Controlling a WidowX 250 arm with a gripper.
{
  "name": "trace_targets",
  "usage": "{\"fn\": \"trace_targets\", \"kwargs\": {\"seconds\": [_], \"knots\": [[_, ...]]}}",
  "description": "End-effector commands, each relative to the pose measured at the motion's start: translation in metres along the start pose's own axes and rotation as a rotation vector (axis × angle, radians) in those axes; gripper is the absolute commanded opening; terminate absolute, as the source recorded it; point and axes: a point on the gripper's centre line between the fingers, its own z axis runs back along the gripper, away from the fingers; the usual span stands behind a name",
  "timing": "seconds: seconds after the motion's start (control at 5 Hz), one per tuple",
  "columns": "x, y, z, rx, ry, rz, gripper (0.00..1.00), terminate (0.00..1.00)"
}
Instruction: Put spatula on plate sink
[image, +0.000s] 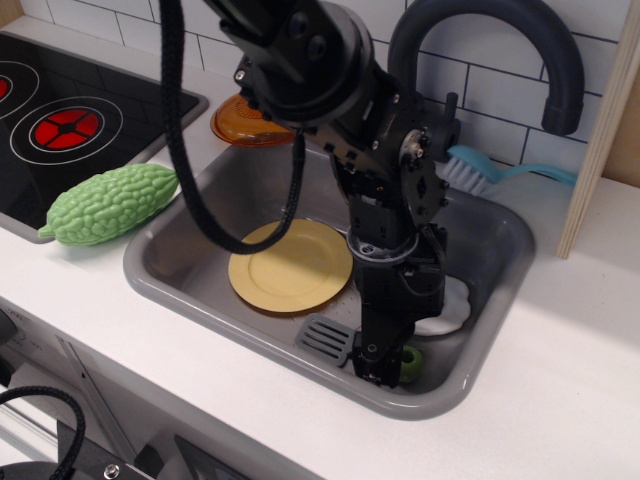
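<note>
The spatula lies on the floor of the grey sink (200, 262), near its front wall. Its slotted grey blade (325, 340) points left and the tip of its lime-green handle (411, 363) shows to the right. My gripper (378, 367) is down over the middle of the handle and hides it. The fingers are seen from the side, so I cannot tell if they are closed on the handle. The mustard-yellow plate (289, 265) lies flat in the sink, just behind and left of the blade, with nothing on it.
A white fried egg (448, 308) lies in the sink behind my arm. A black faucet (560, 60) arches over the back right. A teal dish brush (480, 170), an orange dish (240, 128), a green bitter gourd (108, 203) and the stove (60, 125) sit around the sink.
</note>
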Motion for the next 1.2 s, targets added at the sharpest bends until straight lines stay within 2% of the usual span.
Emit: {"fn": "trace_targets", "kwargs": {"seconds": [0.0,0.2,0.4,0.6,0.8,1.0], "knots": [[-0.010,-0.009,-0.001,0.006,0.010,-0.021,0.00,0.00],[-0.011,-0.006,-0.004,-0.004,0.022,-0.017,0.00,0.00],[-0.012,-0.002,0.018,-0.016,-0.014,-0.005,0.00,0.00],[-0.012,0.006,0.035,0.021,-0.060,0.020,0.00,0.00],[-0.019,0.022,0.054,0.105,-0.105,0.093,0.00,0.00],[-0.027,0.035,0.063,0.209,-0.127,0.153,0.00,0.00]]}}
